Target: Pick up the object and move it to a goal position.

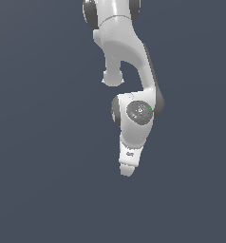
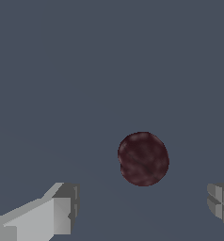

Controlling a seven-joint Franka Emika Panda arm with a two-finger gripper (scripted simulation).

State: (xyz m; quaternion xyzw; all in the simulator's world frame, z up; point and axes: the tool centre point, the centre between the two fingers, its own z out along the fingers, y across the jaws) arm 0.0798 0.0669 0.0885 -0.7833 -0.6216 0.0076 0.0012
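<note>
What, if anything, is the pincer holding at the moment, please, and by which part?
Nothing is held. The pincer is open, its fingers wide apart, and the dark red ball lies free on the floor beyond them.

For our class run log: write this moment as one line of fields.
stage: approach | pincer: open, empty | maroon ball: between the fingers' line, ungrasped | exterior view: ball hidden behind the arm

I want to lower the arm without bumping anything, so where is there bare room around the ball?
Bare grey surface surrounds the maroon ball on every visible side. The only tight spot is between the open end effector's fingers, where the ball lies just ahead of the gap. The exterior view shows nothing else.
</note>
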